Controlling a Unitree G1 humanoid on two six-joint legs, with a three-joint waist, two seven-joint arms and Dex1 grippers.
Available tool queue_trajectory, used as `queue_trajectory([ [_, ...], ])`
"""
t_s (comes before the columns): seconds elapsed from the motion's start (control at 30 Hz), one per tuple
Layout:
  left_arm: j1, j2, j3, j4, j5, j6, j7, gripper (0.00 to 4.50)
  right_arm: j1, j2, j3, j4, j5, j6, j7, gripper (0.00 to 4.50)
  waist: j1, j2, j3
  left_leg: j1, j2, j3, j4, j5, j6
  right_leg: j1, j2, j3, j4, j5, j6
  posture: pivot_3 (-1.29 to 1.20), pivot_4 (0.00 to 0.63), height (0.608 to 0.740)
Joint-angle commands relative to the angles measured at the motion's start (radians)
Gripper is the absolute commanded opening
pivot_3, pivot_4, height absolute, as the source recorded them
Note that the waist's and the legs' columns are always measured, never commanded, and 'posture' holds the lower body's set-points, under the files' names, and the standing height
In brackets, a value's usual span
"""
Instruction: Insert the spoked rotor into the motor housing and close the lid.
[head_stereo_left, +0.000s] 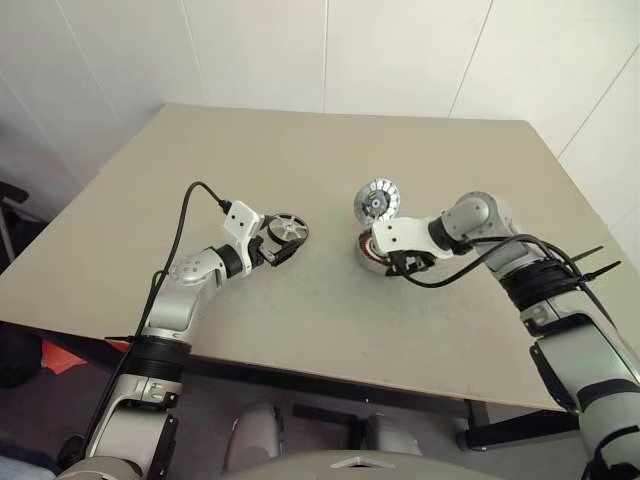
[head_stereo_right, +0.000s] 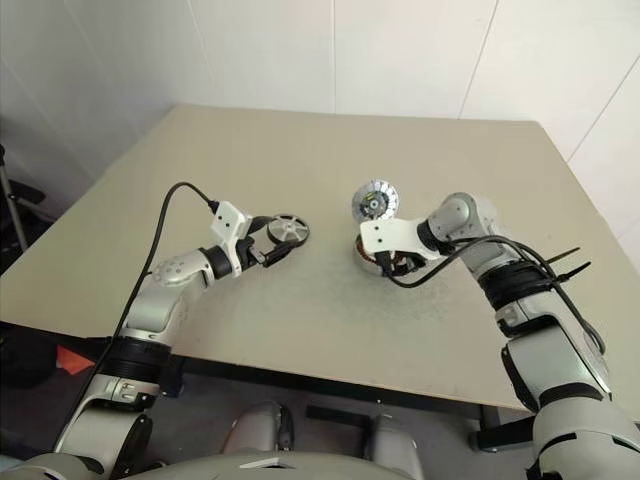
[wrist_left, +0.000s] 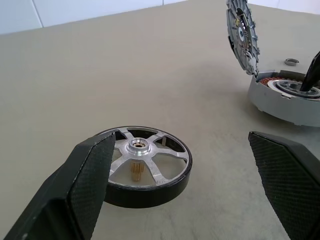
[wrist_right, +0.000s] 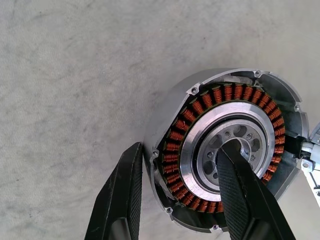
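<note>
The spoked rotor (wrist_left: 145, 165), a silver wheel with a dark rim, lies flat on the table left of centre. My left gripper (wrist_left: 182, 142) is open and level, one finger on each side of the rotor without touching it. To the right sits the motor housing (wrist_right: 225, 150), with copper windings showing inside. The ribbed lid (head_stereo_left: 376, 200) stands upright at the housing's far edge. My right gripper (wrist_right: 181, 150) points down onto the housing. One finger (wrist_right: 120, 200) presses against the outside wall and the other sits in the central hub, clamping the wall and windings between them.
A tiny washer ring (wrist_left: 291, 62) lies on the table just beyond the housing. The beige table (head_stereo_left: 300, 140) has open surface behind and between the parts. Its front edge runs close below both arms, and a white wall stands behind it.
</note>
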Motion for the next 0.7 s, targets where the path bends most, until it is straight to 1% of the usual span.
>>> queue_trajectory([
  [0.03, -0.016, 0.005, 0.008, -0.012, 0.000, -0.018, 0.003, 4.50, 0.015, -0.021, -0.020, -0.127, 0.029, 0.049, 0.023, 2.00, -0.001, 0.000, 0.000, 0.000, 0.000, 0.000, 0.000, 0.000, 0.000, 0.000, 0.000, 0.000, 0.000, 0.000, 0.000, 0.00, 0.000, 0.740],
  [0.2, -0.015, 0.007, 0.007, -0.010, 0.003, -0.019, 0.001, 4.50, 0.057, -0.038, -0.032, -0.272, 0.055, 0.126, 0.041, 2.00, -0.002, 0.000, 0.000, 0.000, 0.000, 0.000, 0.000, 0.000, 0.000, 0.000, 0.000, 0.000, 0.000, 0.000, 0.000, 0.00, 0.000, 0.740],
  [0.43, -0.027, 0.008, 0.005, -0.003, 0.005, -0.021, -0.002, 4.50, 0.053, -0.014, -0.004, -0.218, 0.027, 0.123, -0.005, 2.00, -0.006, 0.000, 0.000, 0.002, 0.000, 0.000, 0.000, 0.001, -0.002, 0.000, 0.000, 0.000, 0.000, 0.000, 0.000, 0.00, 0.000, 0.740],
  [0.5, -0.028, 0.008, 0.006, -0.002, 0.006, -0.023, -0.003, 4.50, 0.051, -0.010, 0.002, -0.200, 0.024, 0.119, -0.012, 2.73, -0.007, 0.000, 0.000, 0.003, 0.000, 0.000, 0.000, 0.001, -0.002, 0.001, 0.000, 0.000, 0.000, 0.000, 0.000, 0.00, 0.000, 0.740],
  [0.57, -0.027, 0.009, 0.006, -0.003, 0.007, -0.024, -0.004, 4.50, 0.055, -0.008, 0.004, -0.200, 0.024, 0.119, -0.019, 3.31, -0.007, 0.000, 0.000, 0.003, 0.000, 0.000, 0.000, 0.001, -0.002, 0.001, 0.000, 0.000, 0.000, 0.000, 0.000, 0.00, 0.000, 0.740],
  [0.67, -0.028, 0.010, 0.008, 0.000, 0.009, -0.027, -0.004, 4.50, 0.060, -0.012, 0.000, -0.222, 0.038, 0.125, -0.011, 4.32, -0.007, 0.000, 0.000, 0.003, 0.000, 0.000, 0.000, 0.001, -0.002, 0.001, 0.000, 0.000, 0.000, 0.000, 0.000, 0.00, 0.000, 0.740],
  [0.7, -0.028, 0.011, 0.008, 0.000, 0.009, -0.027, -0.004, 4.50, 0.061, -0.015, -0.003, -0.237, 0.048, 0.129, -0.001, 4.48, -0.007, 0.000, 0.000, 0.003, 0.000, 0.000, 0.000, 0.001, -0.002, 0.001, 0.000, 0.000, 0.000, 0.000, 0.000, 0.00, 0.000, 0.740],
])
